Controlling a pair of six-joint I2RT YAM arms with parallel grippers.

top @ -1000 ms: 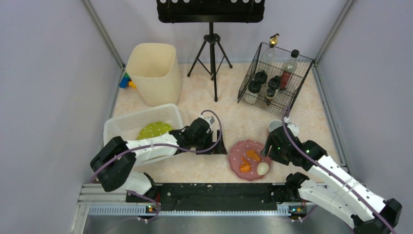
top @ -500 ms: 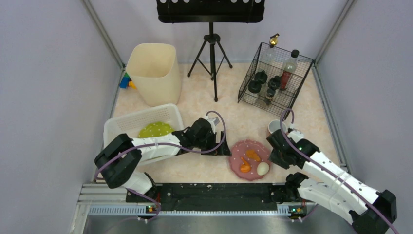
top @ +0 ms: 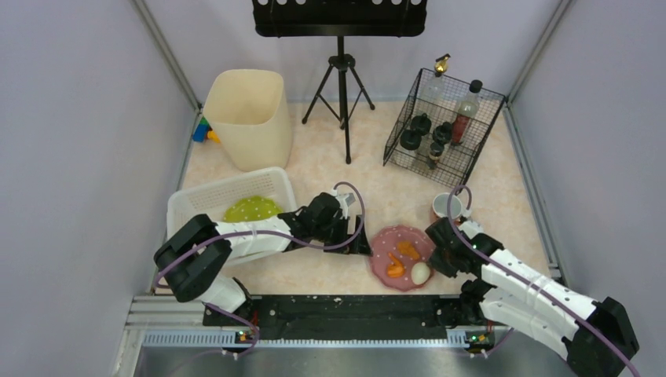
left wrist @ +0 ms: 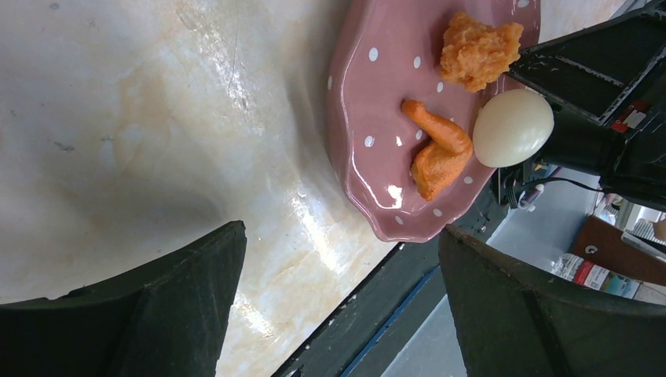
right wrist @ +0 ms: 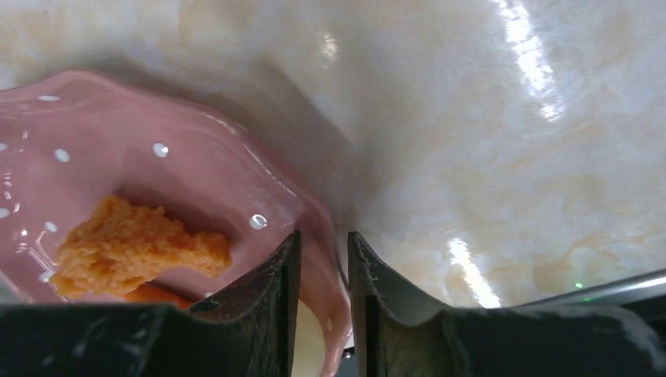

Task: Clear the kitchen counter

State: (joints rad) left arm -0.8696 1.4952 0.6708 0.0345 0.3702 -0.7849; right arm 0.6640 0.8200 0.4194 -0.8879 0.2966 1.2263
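So the right gripper is clamping the rim of the pink scalloped ceramic plate with white dots, one finger inside and one outside. The left gripper is hanging wide open, with the pale beige-pink marbled kitchen counter lying right under its fingers and the plate just ahead.

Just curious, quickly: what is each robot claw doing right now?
Left gripper: open, empty.
Right gripper: shut on the pink white-dotted ceramic plate, at its rim.
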